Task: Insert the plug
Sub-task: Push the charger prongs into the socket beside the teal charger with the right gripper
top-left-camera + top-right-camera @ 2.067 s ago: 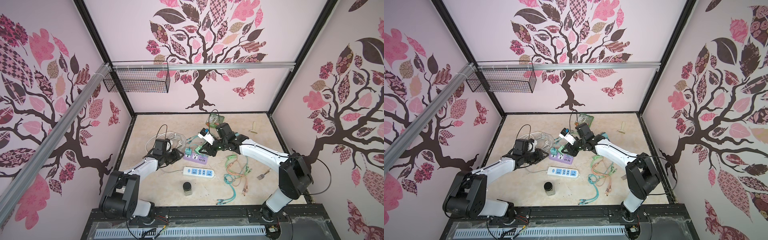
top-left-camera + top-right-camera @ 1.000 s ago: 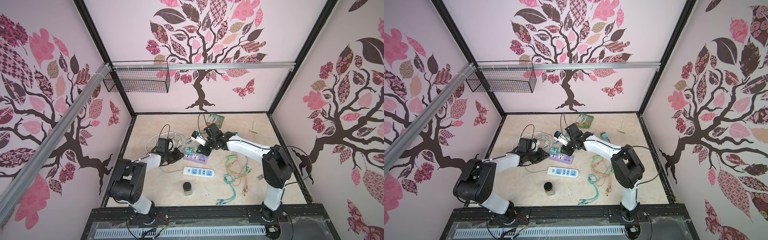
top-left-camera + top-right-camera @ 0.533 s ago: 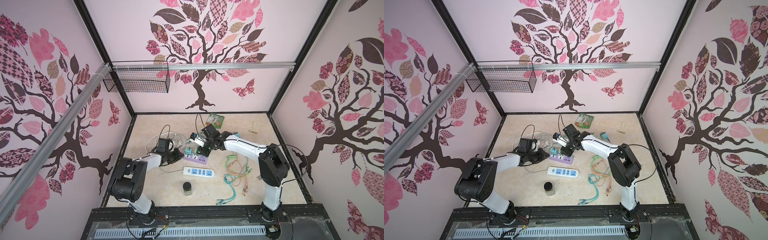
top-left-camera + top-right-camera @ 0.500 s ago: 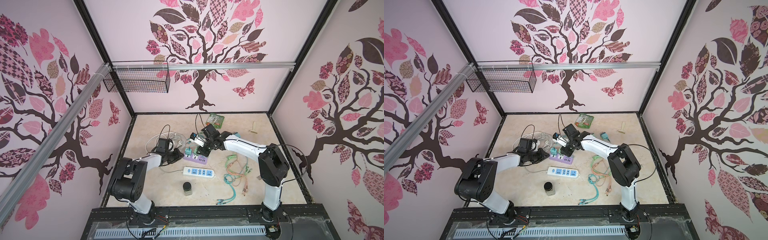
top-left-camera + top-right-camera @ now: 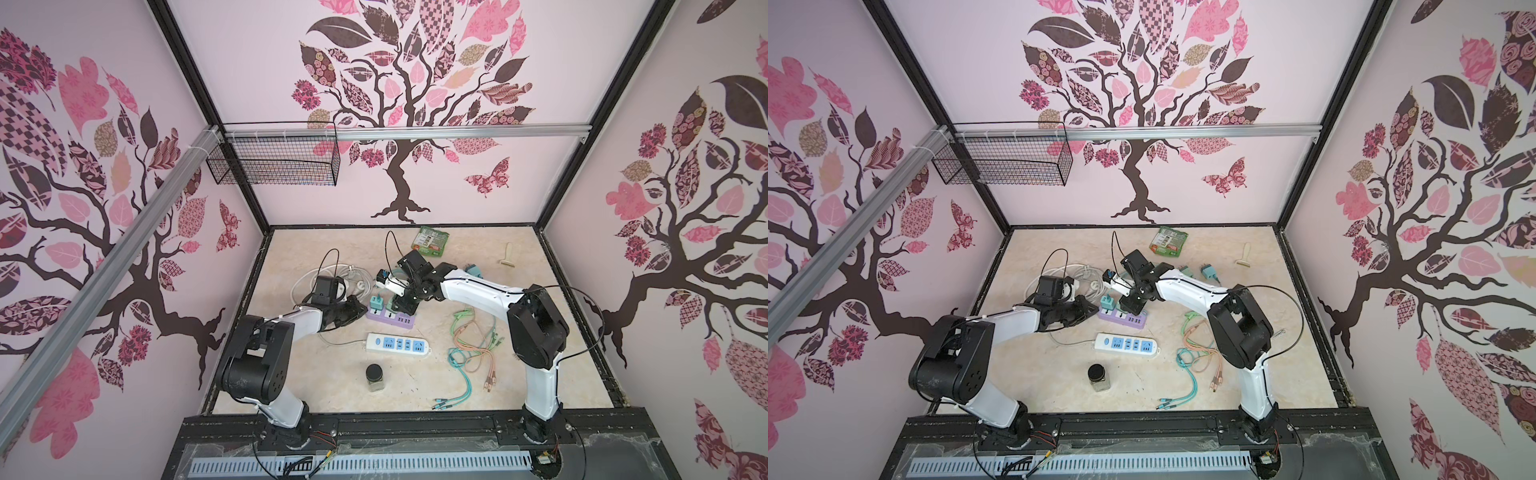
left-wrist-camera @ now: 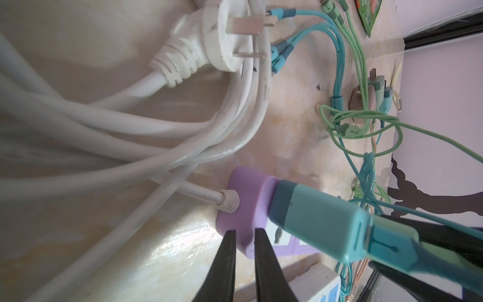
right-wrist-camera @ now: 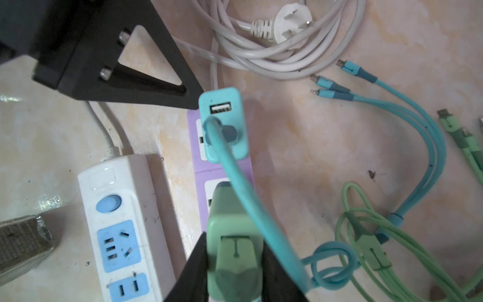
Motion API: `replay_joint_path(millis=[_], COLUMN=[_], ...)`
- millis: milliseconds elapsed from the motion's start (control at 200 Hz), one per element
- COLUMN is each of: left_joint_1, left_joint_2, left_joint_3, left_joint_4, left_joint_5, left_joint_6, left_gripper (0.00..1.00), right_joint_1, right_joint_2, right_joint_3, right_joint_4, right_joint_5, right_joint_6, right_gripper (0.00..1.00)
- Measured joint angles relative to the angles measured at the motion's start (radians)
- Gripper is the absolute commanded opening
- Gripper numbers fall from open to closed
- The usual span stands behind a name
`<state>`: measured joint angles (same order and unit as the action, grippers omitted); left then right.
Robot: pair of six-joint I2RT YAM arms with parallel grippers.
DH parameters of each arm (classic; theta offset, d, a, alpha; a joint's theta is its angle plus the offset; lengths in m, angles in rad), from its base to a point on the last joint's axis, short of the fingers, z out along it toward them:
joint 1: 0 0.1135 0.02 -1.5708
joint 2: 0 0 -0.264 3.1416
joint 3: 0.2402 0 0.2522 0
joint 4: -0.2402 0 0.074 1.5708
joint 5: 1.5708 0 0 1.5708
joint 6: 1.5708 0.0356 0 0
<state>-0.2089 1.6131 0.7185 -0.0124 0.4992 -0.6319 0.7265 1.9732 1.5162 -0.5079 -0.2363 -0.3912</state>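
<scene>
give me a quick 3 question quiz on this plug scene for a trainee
1. Which does the right gripper hold? A white plug, B green charger, C jar.
2. True or false: the teal charger sits in the white power strip.
3. Fill in: the left gripper, at the purple power strip's end, is ___ (open or shut).
Key: 1 B. 2 false, it sits in the purple one. 3 shut.
</scene>
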Motion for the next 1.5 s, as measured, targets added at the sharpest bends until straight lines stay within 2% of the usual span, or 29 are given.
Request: replay_joint_path(millis=[1500], left_joint_1=[0.008], left_joint_2=[0.007], left_joint_3=[-0.003], left_joint_4=[0.026], left_joint_5=[0.009], left_joint_6=[-0.016], left_gripper=[0.17], right_joint_1=[0.045], right_joint_2=[0.102], right_joint_3=[0.153], right_joint_4=[-0.140], right_joint_5=[0.119], right_joint_6=[-0.110], right_gripper=[0.14])
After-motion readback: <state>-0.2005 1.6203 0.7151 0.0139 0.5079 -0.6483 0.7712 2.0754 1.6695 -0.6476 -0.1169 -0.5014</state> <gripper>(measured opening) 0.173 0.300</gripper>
